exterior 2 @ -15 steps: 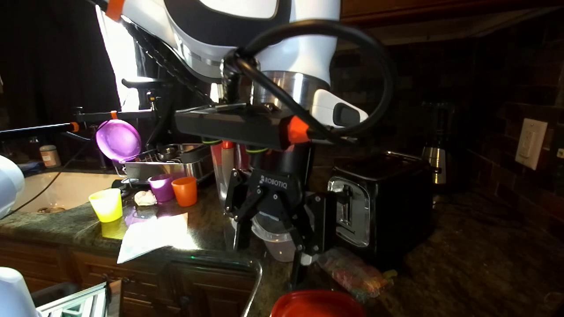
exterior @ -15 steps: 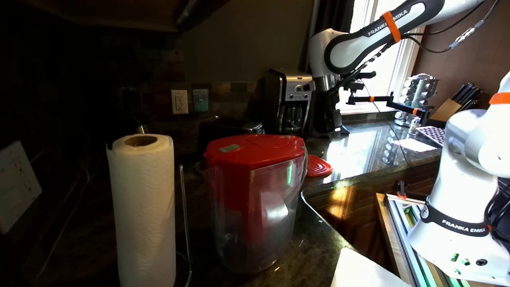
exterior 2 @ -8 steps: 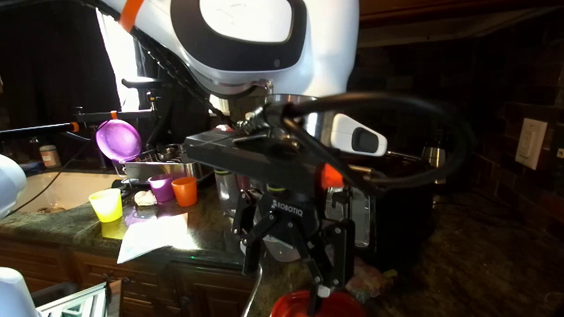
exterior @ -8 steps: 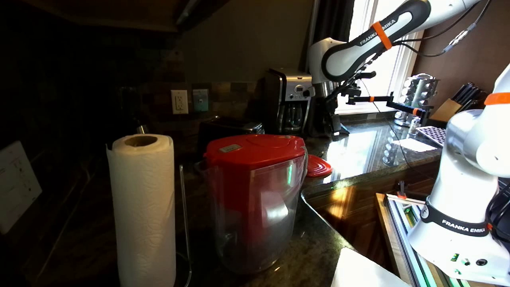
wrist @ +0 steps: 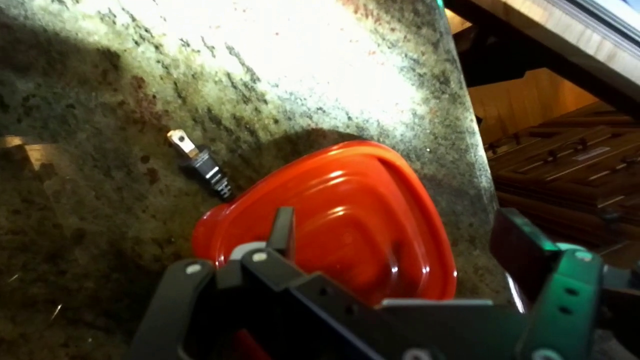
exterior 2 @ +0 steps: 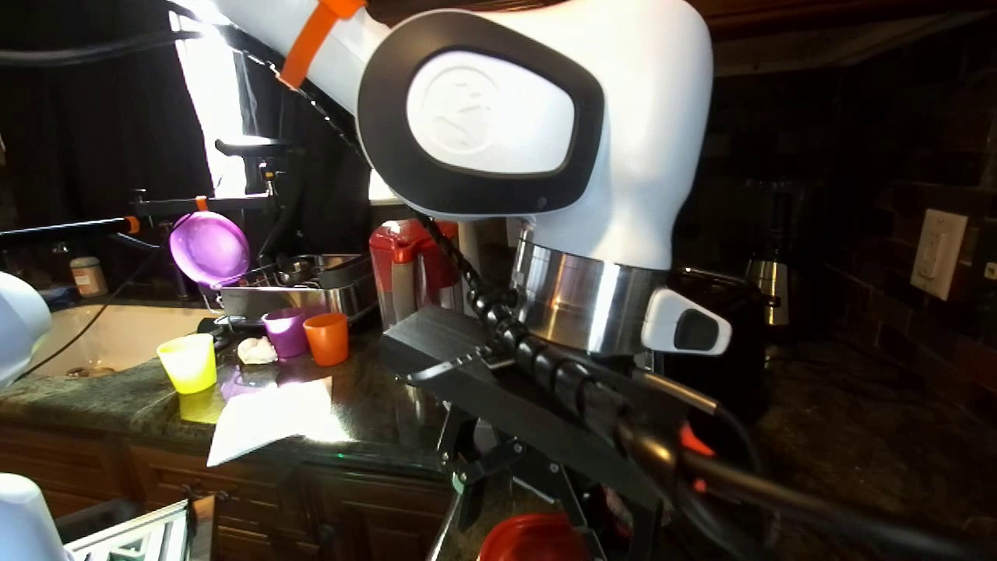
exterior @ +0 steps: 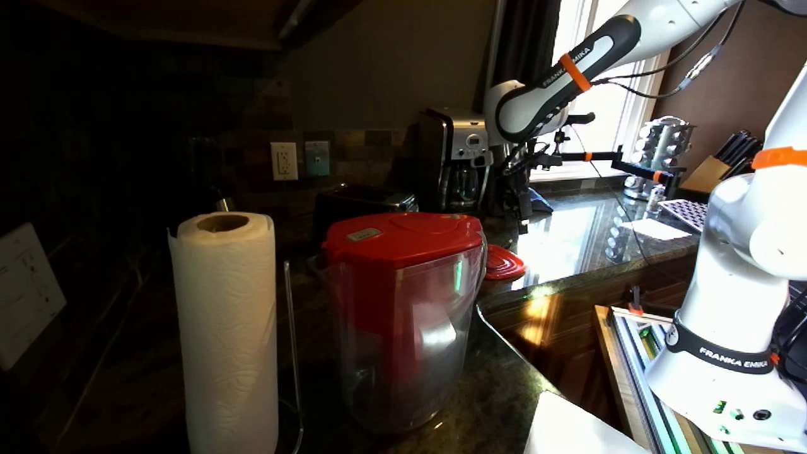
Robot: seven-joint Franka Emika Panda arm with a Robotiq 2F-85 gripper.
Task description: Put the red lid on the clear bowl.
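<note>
"On the dark, speckled stone bench [wrist: 120, 210], what is recorded?"

"One glossy red plastic lid [wrist: 350, 205], round-cornered, with stepped rings, lying near the bench's edge. Seen in all three views."

"State of the black metal claw [wrist: 395, 222]?"

"Spread wide, above the lid in the wrist view. One finger shows against the red surface; the other stands past the rim, toward the bench's edge. The fingertip [exterior: 522, 226] visible in an exterior view is apart from the lid."

"Anything at the rim?"

"A black electrical plug [wrist: 205, 165] with a metal prong, just beside it. Whether they touch, I cannot tell."

"And the bowl?"

"Mostly hidden. What appears to be the clear bowl [exterior 2: 487, 436] shows as a pale patch behind the claw's linkage in an exterior view."

"Surroundings?"

"A large clear pitcher [exterior: 410, 315] with a red top, beside a white paper towel roll [exterior: 230, 340]. Well apart from the claw, a yellow cup [exterior 2: 188, 365], a purple cup [exterior 2: 285, 331] and an orange cup [exterior 2: 327, 340] stand close together."
</note>
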